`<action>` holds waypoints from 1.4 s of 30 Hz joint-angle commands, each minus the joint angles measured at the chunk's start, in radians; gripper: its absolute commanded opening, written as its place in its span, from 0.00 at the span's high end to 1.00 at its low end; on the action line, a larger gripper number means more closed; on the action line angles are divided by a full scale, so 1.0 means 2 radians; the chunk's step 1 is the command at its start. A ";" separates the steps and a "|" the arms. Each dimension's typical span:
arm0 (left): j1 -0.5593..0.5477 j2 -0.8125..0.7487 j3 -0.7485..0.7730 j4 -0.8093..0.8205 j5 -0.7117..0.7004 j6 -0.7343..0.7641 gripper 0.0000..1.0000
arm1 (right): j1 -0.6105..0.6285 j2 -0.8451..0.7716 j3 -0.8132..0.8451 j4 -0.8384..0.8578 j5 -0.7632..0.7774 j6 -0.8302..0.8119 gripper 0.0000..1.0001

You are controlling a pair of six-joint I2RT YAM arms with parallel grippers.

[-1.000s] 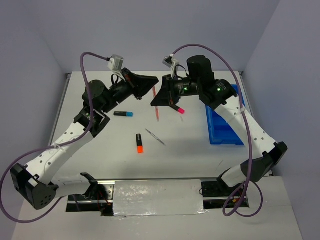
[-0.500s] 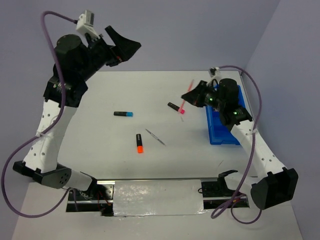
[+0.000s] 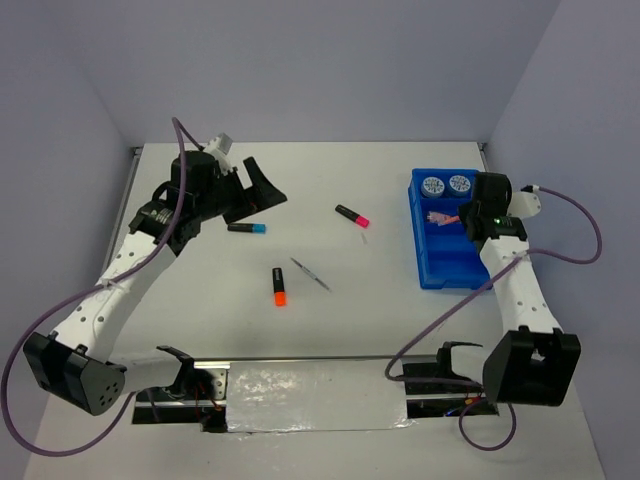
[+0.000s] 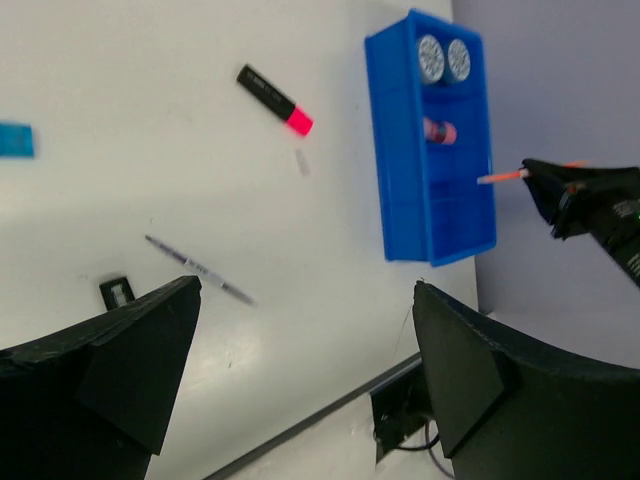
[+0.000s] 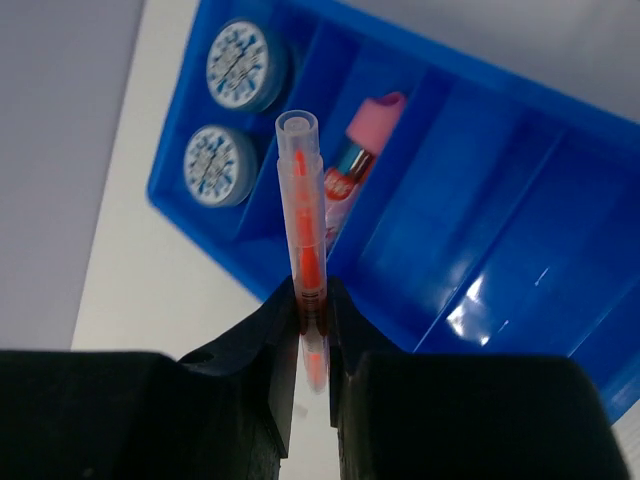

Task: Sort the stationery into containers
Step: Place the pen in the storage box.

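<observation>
top view: the right gripper point(image 3: 472, 218) hangs over the blue tray point(image 3: 445, 272); i judge it should line up with a free long compartment and come low before letting go

left wrist view: the left gripper point(image 4: 305, 295) is spread wide, holding nothing, above the table point(image 4: 150, 80)

right wrist view: the right jaws pinch a thin pink pen point(image 5: 302, 200), clear-barrelled with an orange-pink core, held above the tray near the pink case point(image 5: 352, 155)
</observation>
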 commanded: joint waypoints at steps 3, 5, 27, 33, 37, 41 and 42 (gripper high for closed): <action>0.000 -0.036 -0.014 0.030 0.034 0.012 0.01 | -0.033 0.038 0.003 -0.003 0.041 0.032 0.99; 0.000 -0.039 -0.014 0.024 0.035 0.021 0.01 | -0.041 0.045 -0.009 0.016 0.041 0.035 0.97; 0.000 -0.001 -0.024 0.031 0.072 0.049 0.01 | -0.060 0.116 -0.066 0.124 -0.040 0.046 0.25; 0.000 0.019 -0.019 0.013 0.041 0.044 0.01 | -0.045 0.073 -0.031 0.139 -0.062 -0.026 0.10; 0.000 0.046 0.007 -0.048 -0.018 0.038 0.01 | 0.003 0.019 0.019 0.141 -0.062 -0.136 0.05; 0.001 0.077 0.019 -0.082 -0.041 0.027 0.01 | 0.083 0.005 0.055 0.101 -0.096 -0.269 0.09; 0.001 0.082 0.019 -0.087 -0.046 0.024 0.01 | 0.119 0.010 0.064 0.083 -0.095 -0.285 0.09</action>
